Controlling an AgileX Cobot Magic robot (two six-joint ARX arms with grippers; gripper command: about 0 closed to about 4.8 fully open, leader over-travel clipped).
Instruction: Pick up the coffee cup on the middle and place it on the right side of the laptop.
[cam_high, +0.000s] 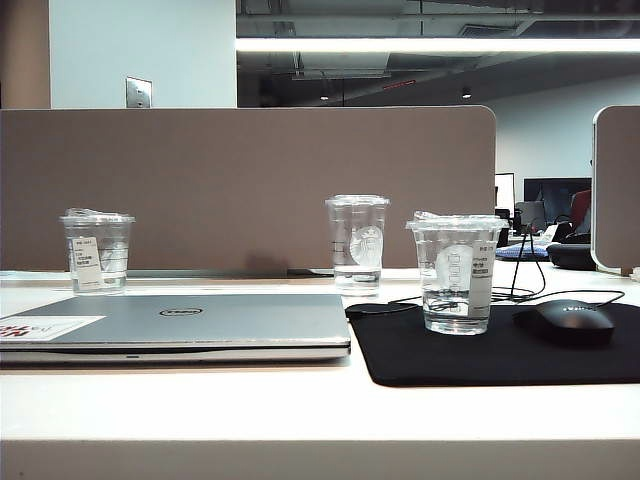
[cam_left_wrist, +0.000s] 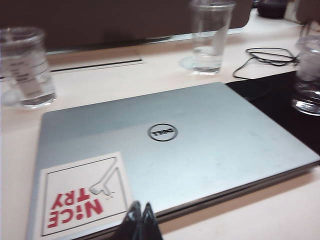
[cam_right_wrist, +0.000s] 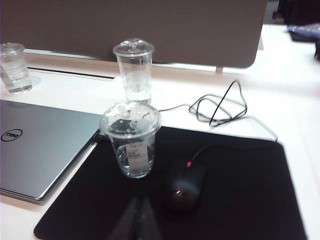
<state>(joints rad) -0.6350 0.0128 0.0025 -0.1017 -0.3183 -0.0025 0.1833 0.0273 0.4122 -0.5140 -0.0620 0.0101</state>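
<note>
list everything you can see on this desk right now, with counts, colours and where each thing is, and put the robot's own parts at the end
coffee cup: 1, clear with white sticker, lidded, on the mouse pad right of the laptop
tall cup: 1, clear with round logo, lidded, behind, near the middle by the partition
far cup: 1, clear with sticker, lidded, back left behind the laptop
laptop: 1, silver-grey, closed, front left, white sticker with red print at one corner
mouse pad: 1, black, right of the laptop
mouse: 1, black, wired, on the pad right of the coffee cup
cable: 1, black, looped behind the pad
partition: 1, brown-grey, along the back
left gripper: shut, empty, in front of the laptop's near edge
right gripper: shut, empty, in front of the pad
</note>
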